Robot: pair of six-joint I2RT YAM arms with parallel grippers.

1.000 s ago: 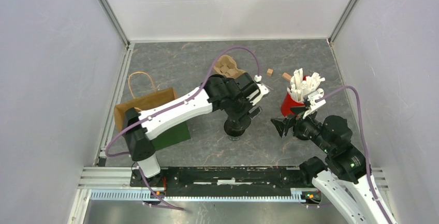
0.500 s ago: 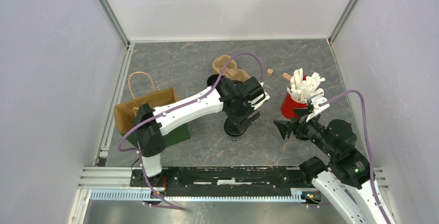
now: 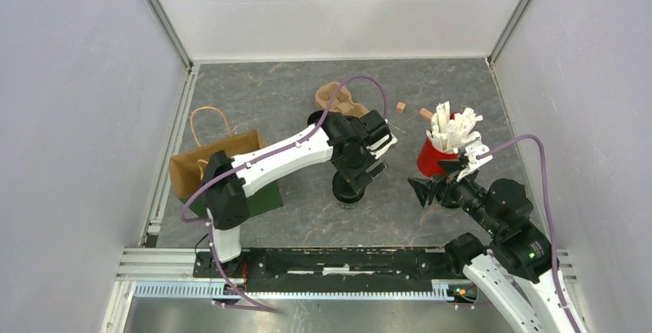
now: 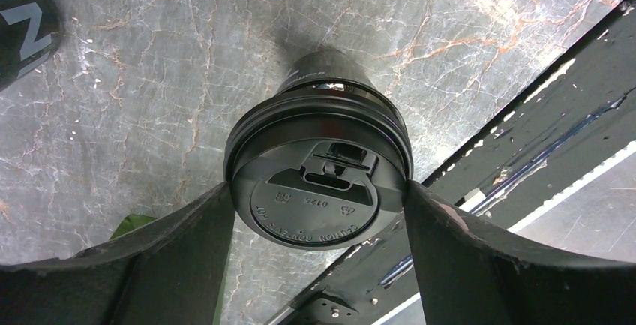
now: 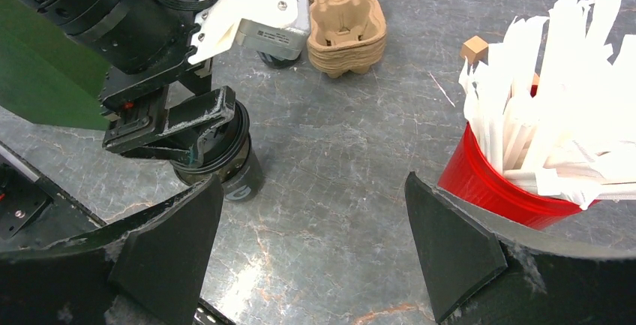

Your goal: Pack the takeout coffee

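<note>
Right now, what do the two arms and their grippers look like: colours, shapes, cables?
Both arms have white links and black joints: left arm, right arm. A purple cable loops along each. The left gripper and right gripper carry broad, black, wedge-shaped fingers, scuffed at the edges.

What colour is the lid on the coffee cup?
The lid is black, clearest in the left wrist view.

lab test cell: white panel walls [image 3: 330, 6], aluminium rails [image 3: 154, 259], marbled tabletop [image 3: 269, 94]
</note>
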